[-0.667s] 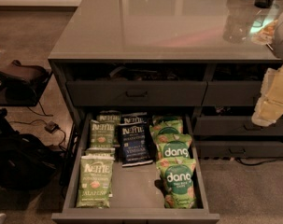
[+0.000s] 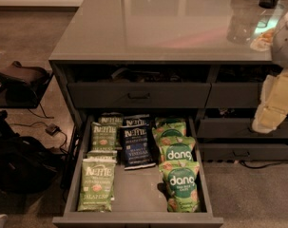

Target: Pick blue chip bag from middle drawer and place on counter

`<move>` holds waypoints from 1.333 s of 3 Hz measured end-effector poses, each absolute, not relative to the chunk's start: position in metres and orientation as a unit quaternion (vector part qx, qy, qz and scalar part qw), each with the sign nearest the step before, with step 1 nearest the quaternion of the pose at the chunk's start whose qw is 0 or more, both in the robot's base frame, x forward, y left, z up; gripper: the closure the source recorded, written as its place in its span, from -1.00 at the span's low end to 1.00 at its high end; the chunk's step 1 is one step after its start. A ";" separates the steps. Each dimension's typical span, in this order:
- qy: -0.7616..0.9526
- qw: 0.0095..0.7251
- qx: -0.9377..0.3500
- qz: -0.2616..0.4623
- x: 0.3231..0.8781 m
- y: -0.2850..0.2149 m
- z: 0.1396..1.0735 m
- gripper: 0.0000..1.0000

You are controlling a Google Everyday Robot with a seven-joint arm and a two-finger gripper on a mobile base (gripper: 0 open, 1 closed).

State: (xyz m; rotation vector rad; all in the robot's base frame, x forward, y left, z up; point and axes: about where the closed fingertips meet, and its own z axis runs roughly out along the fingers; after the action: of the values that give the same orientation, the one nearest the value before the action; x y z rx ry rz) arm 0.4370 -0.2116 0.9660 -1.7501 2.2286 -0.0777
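The middle drawer (image 2: 134, 191) stands pulled out toward the viewer, its low front rim nearest and its side walls running back under the cabinet. Just inside that front rim, a light green Kettle bag (image 2: 97, 184) lies along the drawer's left wall and a green dang bag (image 2: 180, 184) along its right wall, with a strip of bare grey drawer floor open between them. Deeper in the drawer, the blue chip bag (image 2: 138, 146) lies flat in the centre. Its near edge faces that bare floor, and its sides sit just beside a second light green bag (image 2: 104, 136) on the left and more dang bags (image 2: 174, 144) on the right. Beyond the drawer's back sits a closed drawer front (image 2: 139, 95) with a small dark handle. Above and behind the drawer, the counter (image 2: 158, 27) spreads wide and glossy, with a black container (image 2: 243, 23) at its far right. The gripper (image 2: 274, 103), pale cream, hangs right of the drawer and well apart from it, below the counter's edge; whether it is spread or closed cannot be told.
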 end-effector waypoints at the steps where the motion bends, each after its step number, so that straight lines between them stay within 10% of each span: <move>1: 0.759 0.141 -0.635 0.029 0.431 -0.189 0.910 -1.00; 4: 0.741 0.142 -0.648 0.102 0.428 -0.122 0.695 -1.00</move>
State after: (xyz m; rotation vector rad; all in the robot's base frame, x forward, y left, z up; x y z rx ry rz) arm 0.4276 -0.1223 0.6954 -1.8713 2.1380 0.2957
